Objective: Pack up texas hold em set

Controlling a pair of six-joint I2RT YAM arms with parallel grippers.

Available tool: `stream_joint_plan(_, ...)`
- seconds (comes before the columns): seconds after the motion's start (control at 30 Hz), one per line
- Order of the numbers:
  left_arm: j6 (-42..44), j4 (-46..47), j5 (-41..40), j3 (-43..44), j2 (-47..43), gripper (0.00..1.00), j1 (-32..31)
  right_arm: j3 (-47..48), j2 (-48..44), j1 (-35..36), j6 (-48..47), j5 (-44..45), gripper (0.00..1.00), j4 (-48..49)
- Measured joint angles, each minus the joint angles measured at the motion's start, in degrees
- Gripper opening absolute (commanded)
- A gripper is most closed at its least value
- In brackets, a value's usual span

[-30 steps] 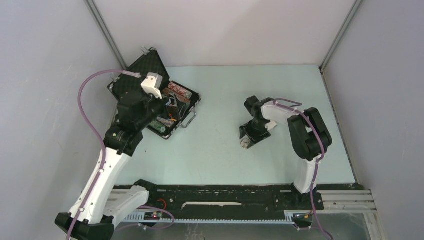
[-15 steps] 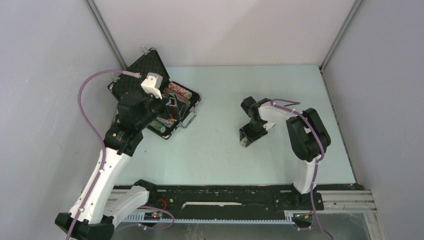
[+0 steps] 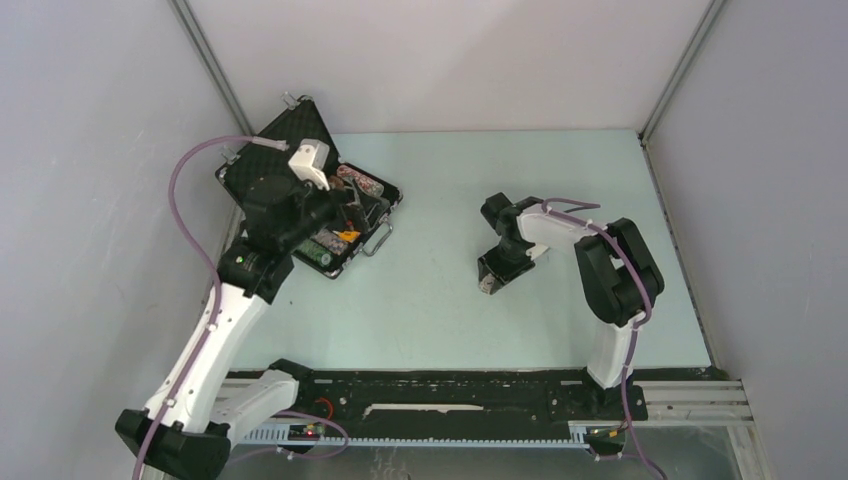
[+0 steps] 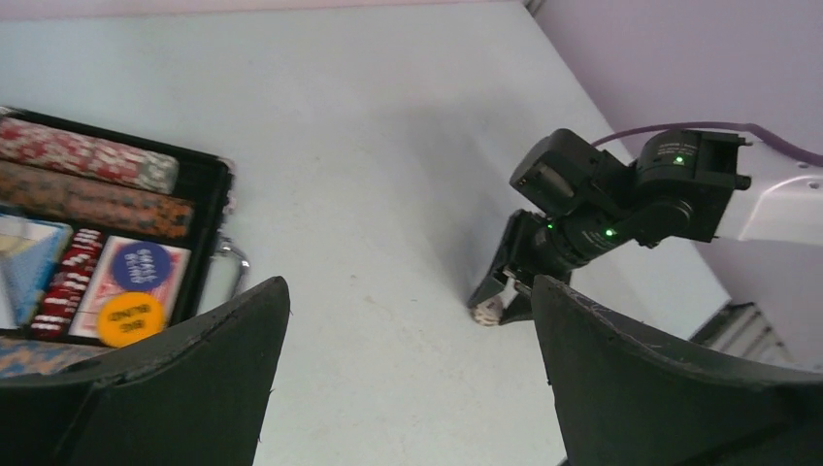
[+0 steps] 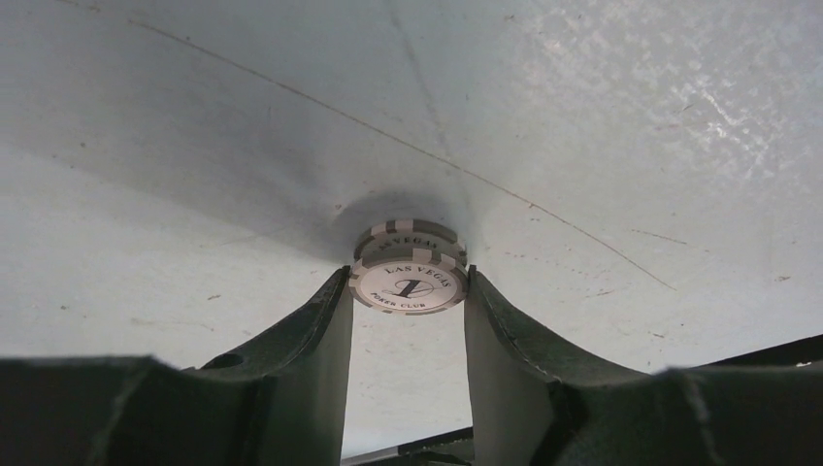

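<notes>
Sat at the pick-up step of packing. Had the right gripper pinched on a short stack of white poker chips, with both fingers against the top chip's edge and the stack apparently resting on the table, right of centre in the overhead view. Held the left gripper spread wide and empty above the open black case at upper left, with chip rows and a card deck lying inside. Called next, by judgement, for lifting the stack straight up without shedding the lower chips, carrying it leftward to the case and lowering it into a chip slot. Could not tell from here which slot had room
</notes>
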Motion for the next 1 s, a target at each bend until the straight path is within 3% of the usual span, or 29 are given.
stream_joint_plan(0.13, -7.3, 5.5, 3.1, -3.7, 2.0, 1.00, -0.2, 0.0, -1.5, 0.0, -0.2, -0.6, 0.00, -0.1)
stream_joint_plan(0.27, -18.4, 17.2, 7.2, -15.4, 2.3, 0.96, -0.4, 0.0, -3.5, 0.0, -0.7, -1.0, 0.00, -0.2)
stream_joint_plan(0.47, -31.2, 34.2, 10.4, -29.2, 10.1, 0.79, -4.9, 0.0, -6.3, -0.3, -1.4, -2.3, 0.00, -0.4)
stream_joint_plan(0.73, -42.4, 60.5, 9.9, -32.5, 28.7, 0.53, -17.5, 0.3, -7.9, -0.2, -1.9, -3.3, 0.00, -1.5)
stream_joint_plan(0.9, -52.7, 82.1, 9.9, -34.2, 45.2, 0.56, -17.9, 2.4, -8.7, 0.2, -2.6, -1.9, 0.00, -4.9)
stream_joint_plan(1.0, -55.2, 87.3, 9.9, -34.5, 48.8, 0.59, -18.1, 2.8, -10.1, 0.4, -3.0, -1.4, 0.00, -5.8)
